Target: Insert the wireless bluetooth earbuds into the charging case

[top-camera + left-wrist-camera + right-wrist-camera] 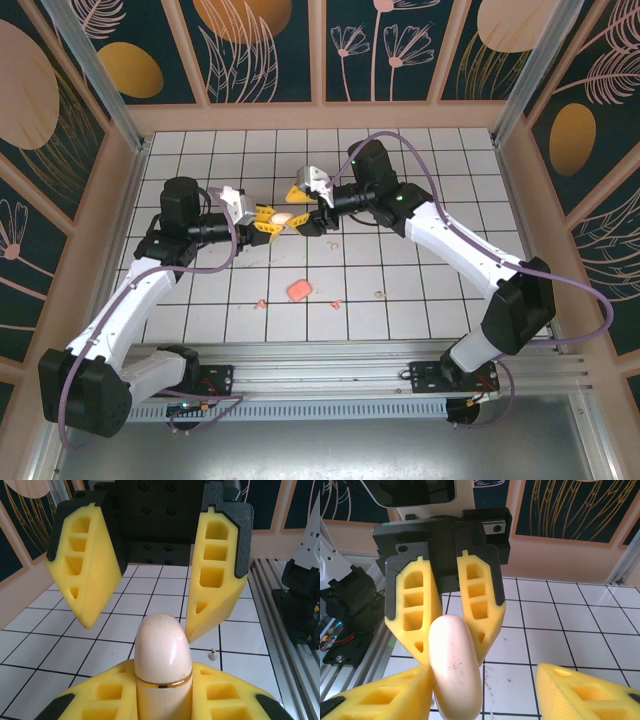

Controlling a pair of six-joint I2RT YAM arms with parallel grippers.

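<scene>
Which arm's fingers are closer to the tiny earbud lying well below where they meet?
Right. The right fingers are high above the earbud; the left fingers are farther, beyond the held case.

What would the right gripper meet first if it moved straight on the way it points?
Likely the whitish case, clamped in the left gripper directly ahead, its tip between the right gripper's open fingers.

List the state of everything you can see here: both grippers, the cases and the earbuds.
Left gripper: shut on the charging case.
Right gripper: open, fingers on either side of the case's end.
Charging case: closed at its gold seam, held off the table.
Second case: lying on the table, open or closed unclear.
Earbuds: loose, scattered on the table.
</scene>
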